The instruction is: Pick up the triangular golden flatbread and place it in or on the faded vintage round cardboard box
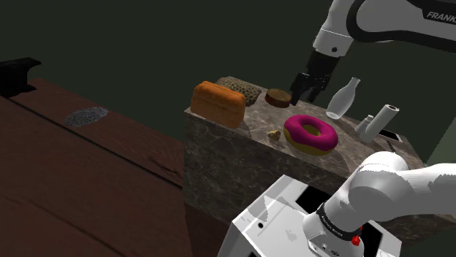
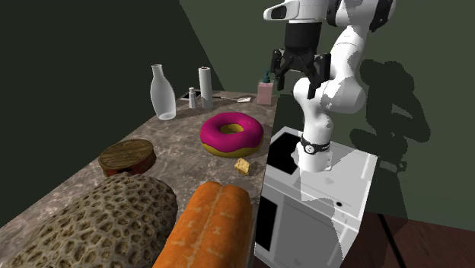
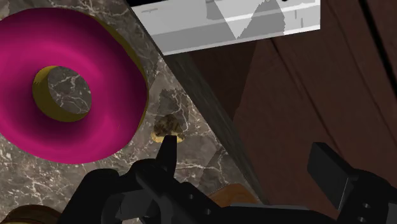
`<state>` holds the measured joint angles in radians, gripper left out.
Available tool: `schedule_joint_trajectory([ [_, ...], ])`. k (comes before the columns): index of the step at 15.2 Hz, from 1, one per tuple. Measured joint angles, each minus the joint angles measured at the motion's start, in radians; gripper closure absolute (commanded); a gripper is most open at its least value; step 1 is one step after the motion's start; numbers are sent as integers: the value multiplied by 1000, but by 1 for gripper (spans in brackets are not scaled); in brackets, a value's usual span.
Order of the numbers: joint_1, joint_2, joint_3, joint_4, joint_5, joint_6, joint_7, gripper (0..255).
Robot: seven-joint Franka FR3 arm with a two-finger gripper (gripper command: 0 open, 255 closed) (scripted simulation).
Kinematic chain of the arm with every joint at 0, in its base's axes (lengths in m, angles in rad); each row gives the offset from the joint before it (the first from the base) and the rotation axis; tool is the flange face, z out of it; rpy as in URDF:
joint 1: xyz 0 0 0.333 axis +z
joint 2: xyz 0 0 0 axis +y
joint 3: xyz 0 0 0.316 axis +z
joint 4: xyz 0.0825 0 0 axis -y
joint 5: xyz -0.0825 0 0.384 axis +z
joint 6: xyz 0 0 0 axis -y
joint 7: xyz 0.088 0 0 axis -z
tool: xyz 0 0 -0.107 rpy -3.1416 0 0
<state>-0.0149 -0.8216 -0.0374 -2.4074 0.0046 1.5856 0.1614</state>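
The flatbread (image 1: 275,134) is a small golden wedge lying on the marble counter (image 1: 219,139) near its edge, just beside a big pink doughnut (image 1: 310,133). The round box (image 1: 280,97) is a low brown disc farther back on the counter. My black gripper (image 1: 303,89) hangs open in the air above the counter, close to the round box in the shoulder view. In the wrist view the flatbread (image 3: 167,127) lies just beyond one fingertip (image 3: 167,147), with the gripper (image 3: 242,151) holding nothing. From the second exterior view, flatbread (image 2: 243,166), round box (image 2: 127,156) and gripper (image 2: 295,67) stand well apart.
An orange bread loaf (image 1: 218,104) and a honeycomb-textured lump (image 2: 91,224) occupy one end of the counter. A clear bottle (image 1: 343,98), a white roll (image 1: 380,120) and small items stand at the other end. The white stand (image 2: 312,190) adjoins the counter; dark wooden floor lies below.
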Motion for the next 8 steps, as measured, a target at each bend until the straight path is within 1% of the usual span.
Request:
schedule_joint_trajectory([
  [1,0,0,0,0,0,0,0,0],
  [3,-4,13,-3,-31,-16,37,-9,0],
  [8,-20,96,-12,-120,-76,186,-38,0],
])
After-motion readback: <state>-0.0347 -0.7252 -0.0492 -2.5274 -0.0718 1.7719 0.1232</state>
